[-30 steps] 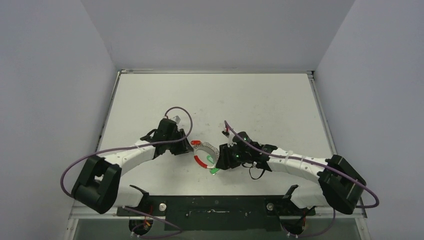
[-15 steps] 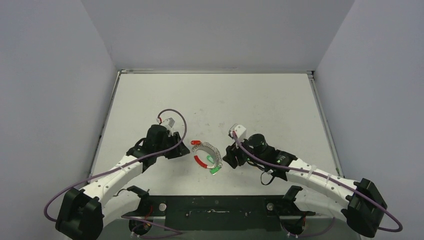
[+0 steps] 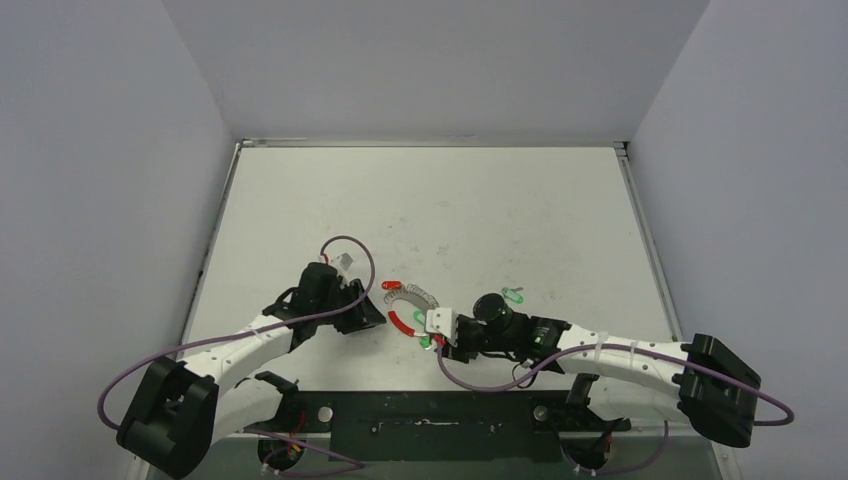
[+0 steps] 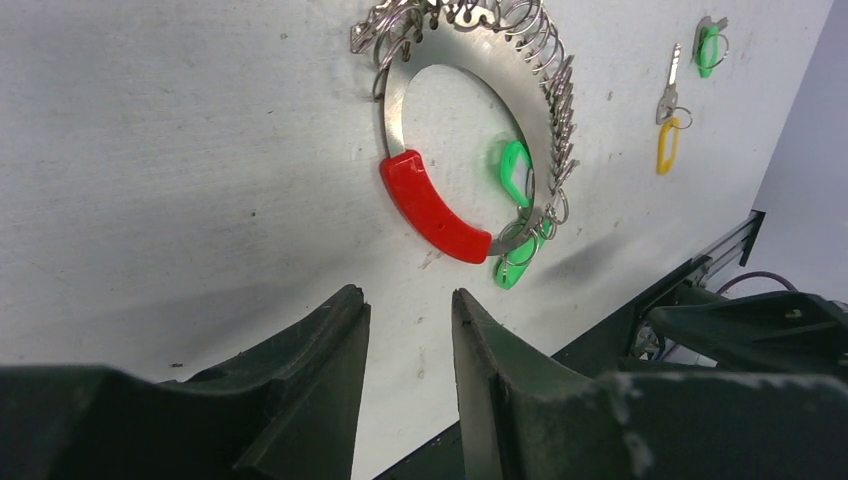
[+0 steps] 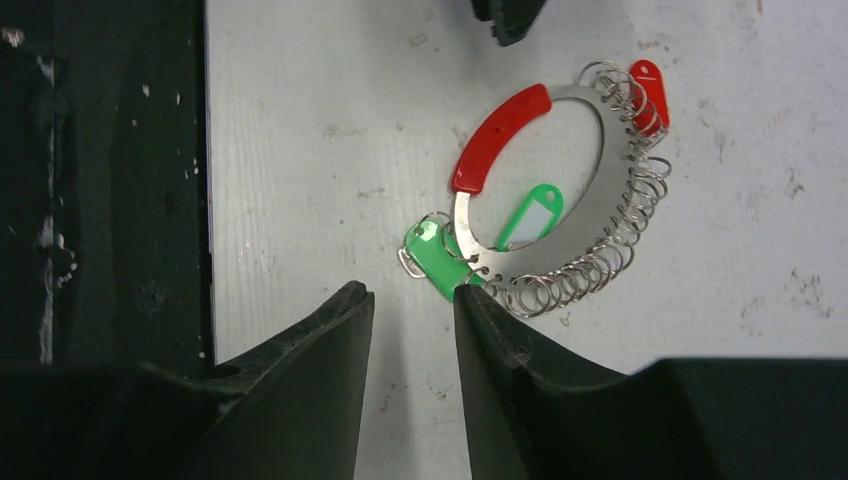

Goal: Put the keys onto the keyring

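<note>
Your right arm has swung down toward the near edge, and the right gripper point(image 5: 410, 292) now faces the keyring point(image 5: 606, 190) from the near right, jaws parted and empty. The left gripper point(image 4: 405, 297), also parted with nothing in it, sits just left of the ring. It lies flat between them, with two green keys point(image 5: 530, 215) and a red key point(image 5: 648, 90) already on it. The loose green key point(image 3: 514, 295) and yellow key point(image 4: 667, 148) lie behind the right fingers, so that arm is nearer.

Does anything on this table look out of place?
Yes: a yellow key and a green key lie loose on the table, apart from the keyring, while other tags hang on it. Nothing looks broken.
</note>
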Available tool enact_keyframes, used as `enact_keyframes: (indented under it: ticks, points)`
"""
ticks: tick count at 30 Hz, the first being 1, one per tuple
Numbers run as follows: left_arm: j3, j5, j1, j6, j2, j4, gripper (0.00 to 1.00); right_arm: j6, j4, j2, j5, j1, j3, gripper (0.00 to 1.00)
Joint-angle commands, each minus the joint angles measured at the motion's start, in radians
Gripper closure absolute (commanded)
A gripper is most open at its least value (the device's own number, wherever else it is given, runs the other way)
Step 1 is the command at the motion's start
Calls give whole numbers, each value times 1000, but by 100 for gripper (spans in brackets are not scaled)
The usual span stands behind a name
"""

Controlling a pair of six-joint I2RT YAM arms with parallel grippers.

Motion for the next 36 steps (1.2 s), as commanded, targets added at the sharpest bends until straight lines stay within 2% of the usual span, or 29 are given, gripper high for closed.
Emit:
enact_keyframes:
  ticks: [1, 6, 13, 19, 30, 36]
  points:
    - [3, 29, -3, -13, -2, 78, 66, -286, 14, 69, 1, 70, 13, 67]
    - [-4, 31, -6, -19, -9, 88, 66, -303, 112, 137, 255, 145, -23, 68]
    - [1, 31, -6, -19, -18, 79, 65, -294, 213, 209, 466, 176, -41, 70]
    - [-3, 28, -6, -17, -41, 71, 64, -284, 244, 232, 494, 177, -38, 70]
    - [-2, 25, -6, -21, -48, 66, 63, -263, 244, 291, 397, 178, 3, 70]
    - [0, 26, -6, -20, -54, 65, 63, -242, 275, 364, 451, 181, 13, 70]
